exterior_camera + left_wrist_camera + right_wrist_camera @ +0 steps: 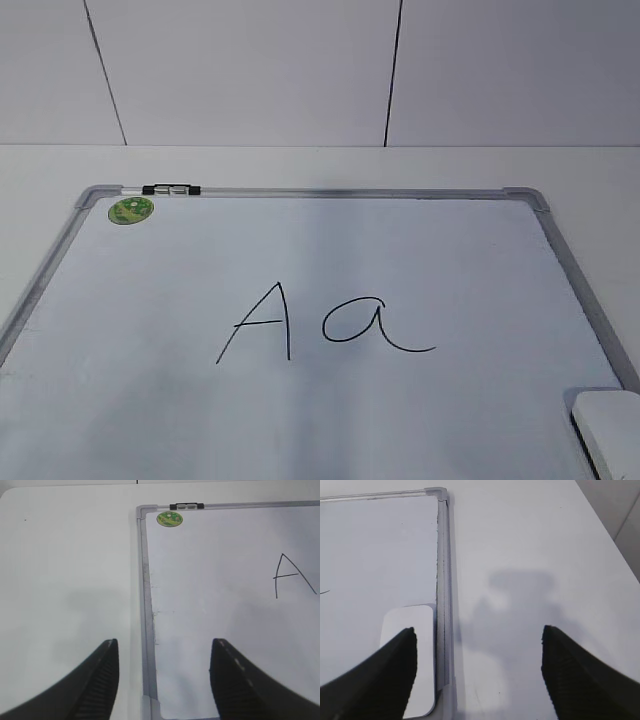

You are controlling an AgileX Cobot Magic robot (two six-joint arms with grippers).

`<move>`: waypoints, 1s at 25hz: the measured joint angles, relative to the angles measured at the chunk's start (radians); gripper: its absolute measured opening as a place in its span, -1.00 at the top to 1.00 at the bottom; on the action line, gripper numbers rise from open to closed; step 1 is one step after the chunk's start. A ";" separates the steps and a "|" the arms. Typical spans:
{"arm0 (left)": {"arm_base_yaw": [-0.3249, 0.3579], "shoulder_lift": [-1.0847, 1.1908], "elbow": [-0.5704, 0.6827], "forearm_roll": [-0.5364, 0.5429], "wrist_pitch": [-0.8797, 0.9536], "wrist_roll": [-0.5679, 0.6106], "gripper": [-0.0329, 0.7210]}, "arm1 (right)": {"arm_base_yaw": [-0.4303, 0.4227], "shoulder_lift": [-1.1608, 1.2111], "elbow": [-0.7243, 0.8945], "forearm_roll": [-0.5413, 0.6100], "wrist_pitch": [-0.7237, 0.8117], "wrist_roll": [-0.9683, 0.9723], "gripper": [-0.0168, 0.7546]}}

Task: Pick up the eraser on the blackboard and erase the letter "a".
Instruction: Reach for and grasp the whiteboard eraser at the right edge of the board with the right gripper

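The blackboard (pixel 330 240), a white board with a grey frame, lies flat on the table. A capital "A" (pixel 258 322) and the letter "a" (pixel 372 325) are drawn in its middle. The eraser (pixel 610 425), a white block, lies at the board's near right corner; it also shows in the right wrist view (pixel 415 645), beside the frame. My right gripper (pixel 477 635) is open and empty, above the right frame edge, its left finger over the eraser. My left gripper (pixel 164 647) is open and empty above the board's left frame (pixel 146 605). Neither gripper shows in the exterior view.
A round green sticker (pixel 131 210) and a black-and-white clip (pixel 170 189) sit at the board's far left corner. Bare white table (pixel 535 555) surrounds the board. A white panelled wall (pixel 320 70) stands behind.
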 joint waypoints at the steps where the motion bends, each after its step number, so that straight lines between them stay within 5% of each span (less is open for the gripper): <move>1: 0.000 0.000 0.000 0.000 0.000 0.000 -0.24 | 0.000 0.000 0.000 0.000 0.000 0.000 -0.58; 25: 0.000 0.000 0.000 0.000 0.000 0.000 -0.24 | 0.000 0.000 0.000 0.000 0.000 0.000 -0.58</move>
